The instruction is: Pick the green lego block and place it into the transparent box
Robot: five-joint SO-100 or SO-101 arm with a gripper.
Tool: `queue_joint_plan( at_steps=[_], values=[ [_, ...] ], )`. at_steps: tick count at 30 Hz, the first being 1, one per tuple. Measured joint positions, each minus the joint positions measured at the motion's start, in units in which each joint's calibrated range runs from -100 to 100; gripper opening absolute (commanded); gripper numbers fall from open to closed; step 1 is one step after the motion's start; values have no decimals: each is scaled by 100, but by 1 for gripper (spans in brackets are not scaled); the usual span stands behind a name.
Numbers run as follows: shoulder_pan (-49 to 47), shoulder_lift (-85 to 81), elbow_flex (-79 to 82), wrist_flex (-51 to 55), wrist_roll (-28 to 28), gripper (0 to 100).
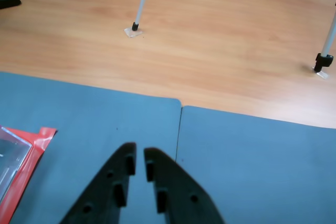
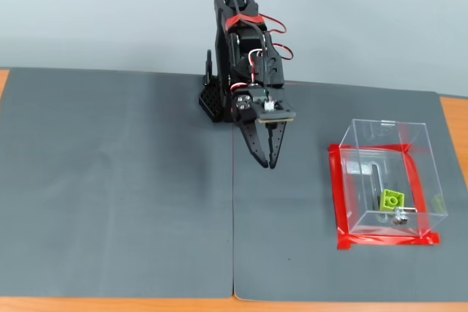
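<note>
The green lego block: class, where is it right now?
In the fixed view, the green lego block lies inside the transparent box at right, near its front wall beside a small metal piece.

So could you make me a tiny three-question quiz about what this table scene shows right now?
1. True or false: the green lego block lies inside the transparent box.
2. What is the gripper holding? A) the block B) nothing C) tape
3. What colour is the tape around the box's base?

Key: 1 true; 2 B, the nearly closed jaws hold nothing; 3 red.
</note>
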Motion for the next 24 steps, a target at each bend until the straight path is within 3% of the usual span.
queue_joint_plan(
  at_steps=[11,24],
  values=[
    [656,-2014,1868,0,-15,2],
    [648,-2812,3359,0,-15,2]
  ],
)
